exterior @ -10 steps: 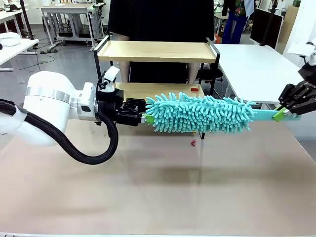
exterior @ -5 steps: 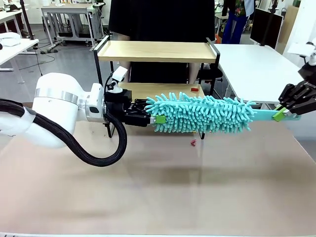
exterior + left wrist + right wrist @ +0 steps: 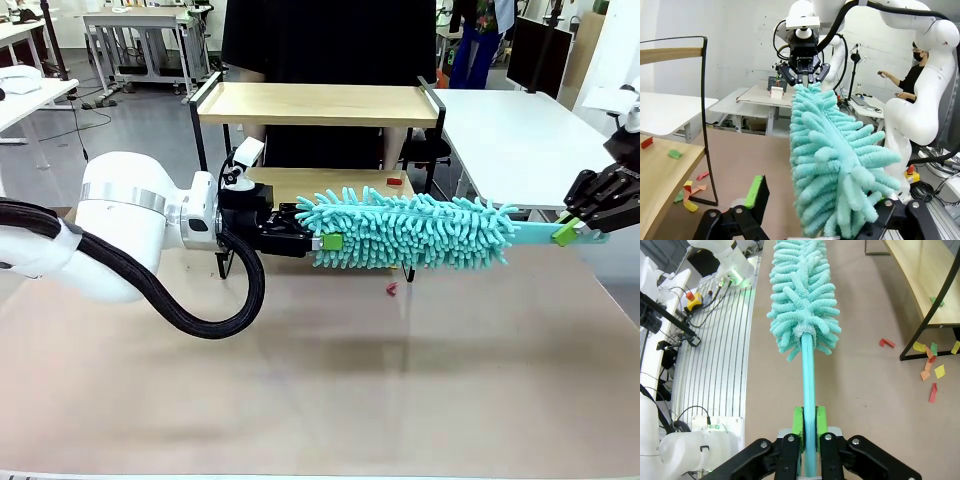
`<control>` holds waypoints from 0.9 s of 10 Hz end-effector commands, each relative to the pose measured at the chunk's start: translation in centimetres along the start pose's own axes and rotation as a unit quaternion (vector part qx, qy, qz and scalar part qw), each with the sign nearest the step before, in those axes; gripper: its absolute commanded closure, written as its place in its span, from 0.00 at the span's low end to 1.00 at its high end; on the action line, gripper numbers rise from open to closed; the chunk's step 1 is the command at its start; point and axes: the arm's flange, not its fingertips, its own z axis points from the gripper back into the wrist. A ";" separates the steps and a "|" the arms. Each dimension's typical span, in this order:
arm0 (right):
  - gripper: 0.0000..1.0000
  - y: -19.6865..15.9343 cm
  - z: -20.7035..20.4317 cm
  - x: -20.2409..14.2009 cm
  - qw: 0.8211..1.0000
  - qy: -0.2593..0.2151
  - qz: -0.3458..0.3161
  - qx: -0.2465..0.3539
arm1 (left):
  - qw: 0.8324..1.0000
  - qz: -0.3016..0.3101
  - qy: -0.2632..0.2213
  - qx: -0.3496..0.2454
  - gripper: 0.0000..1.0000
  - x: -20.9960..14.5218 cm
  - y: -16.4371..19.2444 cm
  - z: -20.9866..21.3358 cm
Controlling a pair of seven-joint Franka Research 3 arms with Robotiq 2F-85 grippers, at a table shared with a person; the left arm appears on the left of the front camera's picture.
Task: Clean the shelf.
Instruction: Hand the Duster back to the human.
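Observation:
The shelf [image 3: 320,103] stands at the table's far side, with light boards and a black frame; its lower board [image 3: 660,175] carries small paper scraps [image 3: 674,154]. A teal fluffy duster [image 3: 410,232] hangs level in front of it. My right gripper [image 3: 572,228] is shut on the duster's teal handle [image 3: 809,385]. My left gripper [image 3: 322,241] stands around the duster's free fluffy end [image 3: 830,160]. Its jaws are partly closed, and a gap shows between the green pad [image 3: 756,192] and the fluff. The other finger is hidden behind the fluff.
Coloured paper scraps [image 3: 930,367] lie on the brown table by the shelf's foot, one pink bit [image 3: 391,289] farther forward. A person in black [image 3: 330,40] stands behind the shelf. A white table [image 3: 510,140] is at the back right.
My left arm has moved right, bringing its gripper over the duster's free end, and its jaws have narrowed. The right gripper and the duster have stayed put.

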 end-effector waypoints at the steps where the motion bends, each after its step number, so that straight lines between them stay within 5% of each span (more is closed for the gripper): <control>1: 0.87 0.1 0.1 0.0 1.000 -0.003 0.004 0.002 | 1.000 -0.010 -0.008 0.010 0.57 0.1 0.3 -0.6; 2: 0.87 0.1 0.1 0.0 1.000 -0.003 0.004 0.002 | 1.000 -0.012 -0.008 0.008 0.65 0.2 0.2 -0.6; 3: 0.87 0.1 0.1 0.0 1.000 -0.003 0.004 0.002 | 1.000 -0.014 -0.010 0.007 1.00 0.2 0.2 -0.6; 5: 0.87 0.1 0.1 0.0 1.000 -0.003 0.004 0.002 | 1.000 -0.015 -0.010 -0.002 1.00 0.3 0.1 -0.7; 6: 0.87 0.1 0.1 0.0 1.000 -0.003 0.004 0.002 | 1.000 -0.016 -0.010 -0.005 0.84 0.3 0.0 -0.8; 8: 0.87 0.1 0.1 0.0 1.000 -0.003 0.004 0.002 | 1.000 -0.018 -0.013 -0.009 1.00 0.4 -0.1 -0.7; 9: 0.87 0.1 0.1 0.0 1.000 -0.003 0.004 0.002 | 1.000 -0.016 -0.017 -0.016 1.00 0.4 -0.1 -0.7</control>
